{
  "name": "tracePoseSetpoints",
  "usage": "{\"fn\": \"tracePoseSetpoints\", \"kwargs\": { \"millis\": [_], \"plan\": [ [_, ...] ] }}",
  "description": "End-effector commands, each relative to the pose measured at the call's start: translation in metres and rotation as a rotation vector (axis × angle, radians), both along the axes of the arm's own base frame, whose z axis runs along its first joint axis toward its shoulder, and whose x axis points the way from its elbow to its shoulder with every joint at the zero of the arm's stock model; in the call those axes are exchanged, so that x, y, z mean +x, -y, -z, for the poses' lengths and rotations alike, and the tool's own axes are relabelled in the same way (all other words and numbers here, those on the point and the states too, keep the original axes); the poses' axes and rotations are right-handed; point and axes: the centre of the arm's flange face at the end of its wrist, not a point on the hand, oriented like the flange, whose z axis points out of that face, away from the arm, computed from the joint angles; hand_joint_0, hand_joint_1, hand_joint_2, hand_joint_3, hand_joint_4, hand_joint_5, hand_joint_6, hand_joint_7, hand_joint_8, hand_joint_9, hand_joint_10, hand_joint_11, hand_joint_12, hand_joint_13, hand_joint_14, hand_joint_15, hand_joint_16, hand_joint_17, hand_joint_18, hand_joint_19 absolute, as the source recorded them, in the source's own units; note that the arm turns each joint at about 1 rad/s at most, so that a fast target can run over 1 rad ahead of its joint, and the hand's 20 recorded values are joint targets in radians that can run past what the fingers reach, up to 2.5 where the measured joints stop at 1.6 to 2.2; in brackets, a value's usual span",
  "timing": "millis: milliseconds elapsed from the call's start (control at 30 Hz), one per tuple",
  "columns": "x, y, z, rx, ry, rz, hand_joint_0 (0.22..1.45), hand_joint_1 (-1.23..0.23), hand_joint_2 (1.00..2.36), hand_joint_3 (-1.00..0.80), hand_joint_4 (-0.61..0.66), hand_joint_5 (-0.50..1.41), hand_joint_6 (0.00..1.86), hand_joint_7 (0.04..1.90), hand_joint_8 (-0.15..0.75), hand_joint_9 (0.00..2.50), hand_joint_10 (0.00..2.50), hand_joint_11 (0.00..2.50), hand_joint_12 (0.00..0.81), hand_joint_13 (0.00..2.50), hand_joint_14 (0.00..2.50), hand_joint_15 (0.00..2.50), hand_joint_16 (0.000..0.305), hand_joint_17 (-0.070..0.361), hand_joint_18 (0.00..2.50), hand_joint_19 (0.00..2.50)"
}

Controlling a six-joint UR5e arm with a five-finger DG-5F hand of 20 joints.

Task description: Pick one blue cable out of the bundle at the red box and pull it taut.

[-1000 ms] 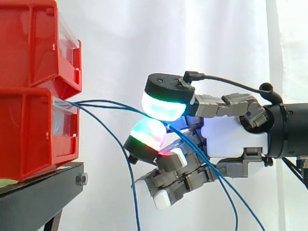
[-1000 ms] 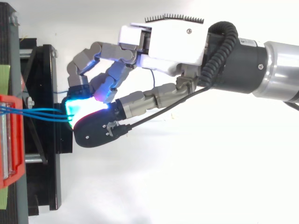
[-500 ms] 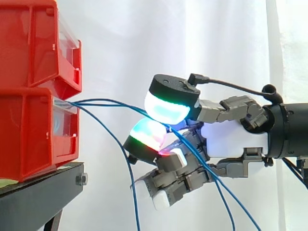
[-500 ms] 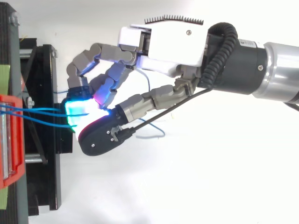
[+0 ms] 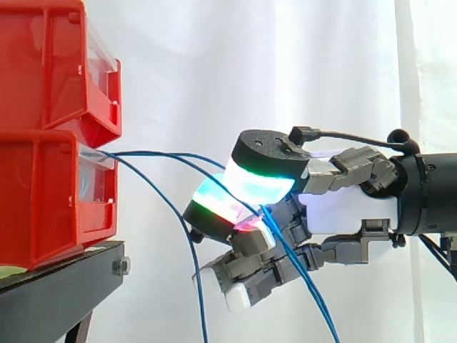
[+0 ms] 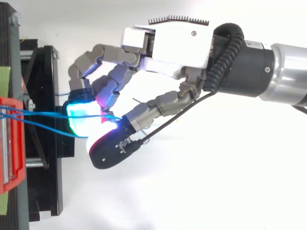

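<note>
Several thin blue cables leave the lower red bin and run right to my hand. The thumb's green-glowing pad is pressed down against a finger pad that glows green and red, and a blue cable is pinched between them. Behind the pinch the cable hangs down. In the top view, the cable runs from the red bin to the spot where thumb and finger meet, below the hand. A second blue cable slants toward the thumb.
Another blue cable droops from the bin and hangs loose in front of the hand. Two red bins are stacked on a black stand. A white curtain lies behind.
The thumb has come down onto the finger pad and swung outward in the top view. The cables between them have dropped lower, and the strands hanging behind the hand have drawn together.
</note>
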Motion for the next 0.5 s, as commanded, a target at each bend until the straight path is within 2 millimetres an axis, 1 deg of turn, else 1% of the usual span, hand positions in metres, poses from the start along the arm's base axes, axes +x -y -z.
{"fn": "tracePoseSetpoints", "kwargs": {
  "millis": [0, 100, 200, 300, 467],
  "plan": [
    [0.0000, 0.0001, 0.0000, 0.000, 0.000, 0.001, 0.76, -0.92, 1.00, -0.50, 0.16, -0.18, 0.93, 1.12, 0.338, 1.03, 0.01, 1.18, 0.357, 0.69, 0.01, 0.38, 0.047, 0.106, 0.68, 0.35],
    [0.0000, 0.0001, 0.0000, 0.000, 0.000, 0.001, 0.77, -0.91, 1.00, -0.50, 0.15, -0.18, 0.93, 1.10, 0.338, 1.05, 0.01, 1.22, 0.359, 0.70, 0.01, 0.38, 0.047, 0.106, 0.68, 0.34],
    [0.0000, -0.0001, 0.0000, 0.000, 0.000, -0.001, 0.77, -0.94, 1.00, -0.50, 0.15, -0.18, 0.93, 1.07, 0.334, 1.03, 0.01, 1.18, 0.359, 0.70, 0.01, 0.38, 0.048, 0.107, 0.68, 0.34],
    [-0.0001, 0.0001, -0.0012, 0.002, 0.002, 0.001, 0.74, -0.98, 1.00, -0.50, 0.15, -0.18, 0.93, 1.06, 0.330, 1.00, 0.01, 1.17, 0.358, 0.68, 0.01, 0.37, 0.048, 0.107, 0.67, 0.33],
    [-0.0001, -0.0001, -0.0012, 0.000, 0.001, -0.001, 0.66, -1.04, 1.00, -0.50, 0.16, -0.18, 0.93, 1.05, 0.327, 0.98, 0.01, 1.16, 0.359, 0.66, 0.01, 0.38, 0.048, 0.108, 0.66, 0.34]
  ]
}}
